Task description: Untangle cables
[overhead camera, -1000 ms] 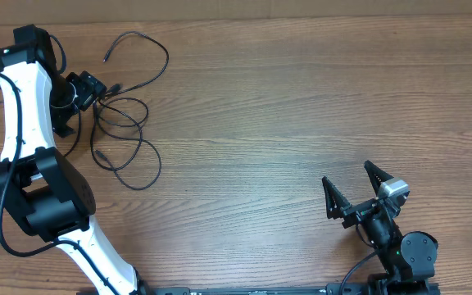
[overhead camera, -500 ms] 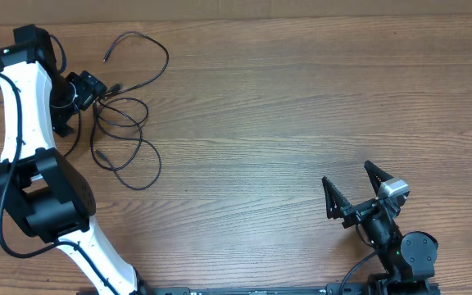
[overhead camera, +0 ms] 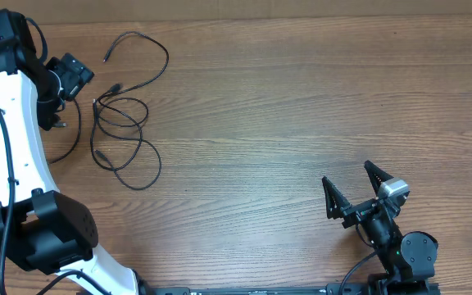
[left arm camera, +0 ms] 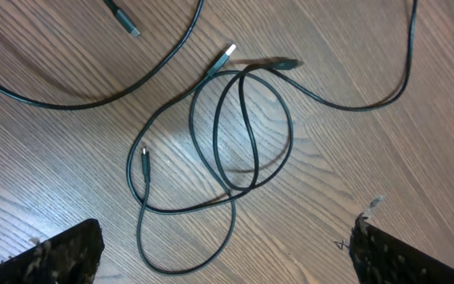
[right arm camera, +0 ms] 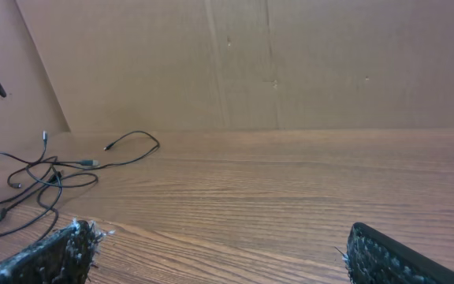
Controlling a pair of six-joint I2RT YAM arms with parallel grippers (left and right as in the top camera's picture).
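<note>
Left hand (left arm camera: 227,223): spread to its full width, holding nothing, hanging above the cables (left arm camera: 213,150) without touching them. Right hand (overhead camera: 347,174): also wide open and empty, at the near right of the worktop (overhead camera: 301,98), well apart from the cables.

The cables lie at the far left. Several loops cross one another. A silver plug (left arm camera: 225,54) shows at the top of the knot and a small plug (left arm camera: 143,151) at its left. One strand with its own plug (left arm camera: 124,17) arcs off to the side and appears clear of the loops.

Judgement: I am choosing the first grasp. I would come down on the strand just behind the silver plug, where it lies single, never at a crossing. I would then draw it outward low and slowly. If the neighbouring loops drag along, I would stop and pin them with the right hand. The cord is thin, so a pinch may slip or catch two strands.
</note>
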